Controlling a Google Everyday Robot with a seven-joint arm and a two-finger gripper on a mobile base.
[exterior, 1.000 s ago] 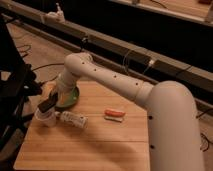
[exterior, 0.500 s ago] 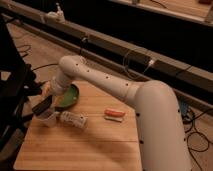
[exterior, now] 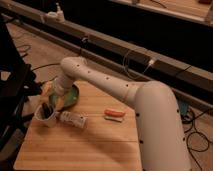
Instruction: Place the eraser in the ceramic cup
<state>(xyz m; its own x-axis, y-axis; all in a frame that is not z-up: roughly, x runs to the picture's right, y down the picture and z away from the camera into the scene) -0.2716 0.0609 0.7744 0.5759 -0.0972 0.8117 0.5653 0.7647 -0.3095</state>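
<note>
The white ceramic cup stands at the left edge of the wooden table. A dark slab, the eraser, stands inside the cup and sticks up a little above its rim. My gripper is at the end of the white arm, just above and behind the cup, in front of the green bowl. The gripper's tip is hard to tell apart from the bowl and the cup.
A white rectangular box lies right of the cup. An orange-and-white stick lies near the table's middle. The arm's large white body covers the table's right side. Dark furniture stands close on the left.
The arm has come down a little and the gripper has opened. The dark eraser that was at the gripper above the cup now sits in the cup.
</note>
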